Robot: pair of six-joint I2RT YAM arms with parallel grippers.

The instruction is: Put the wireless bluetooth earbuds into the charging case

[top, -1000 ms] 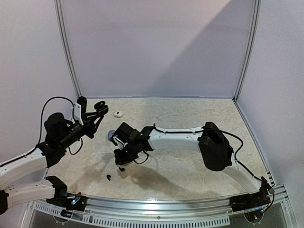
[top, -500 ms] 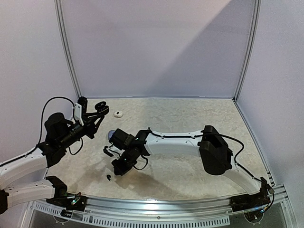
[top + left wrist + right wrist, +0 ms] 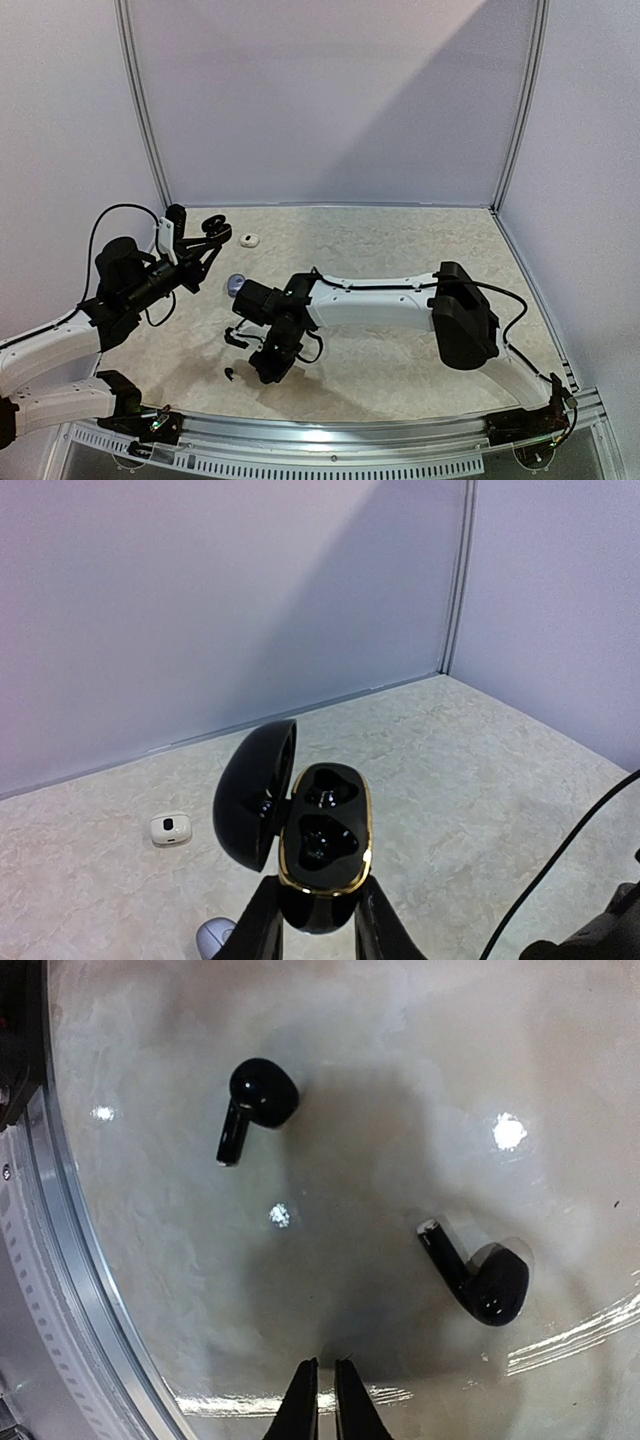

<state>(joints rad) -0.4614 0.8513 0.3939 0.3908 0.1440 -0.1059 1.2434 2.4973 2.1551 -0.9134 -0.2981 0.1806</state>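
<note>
My left gripper [image 3: 318,900] is shut on a black charging case [image 3: 322,840] with a gold rim. It holds the case above the table with the lid open to the left and both sockets empty. In the top view the case [image 3: 212,229] is up at the left gripper [image 3: 204,242]. Two black earbuds lie on the table in the right wrist view, one at upper left [image 3: 258,1095] and one at right [image 3: 485,1280]. My right gripper [image 3: 327,1385] is shut and empty, hovering just above the table near them. The top view shows one black earbud [image 3: 230,375] left of the right gripper [image 3: 268,366].
A small white case [image 3: 249,239] lies at the back left and also shows in the left wrist view [image 3: 171,828]. A rounded silvery-grey object [image 3: 236,284] lies between the arms. The table's metal front rail [image 3: 40,1260] runs close by the black earbuds.
My right gripper has moved toward the near edge and now hangs beside the black earbuds. The left gripper and the case have barely moved.
</note>
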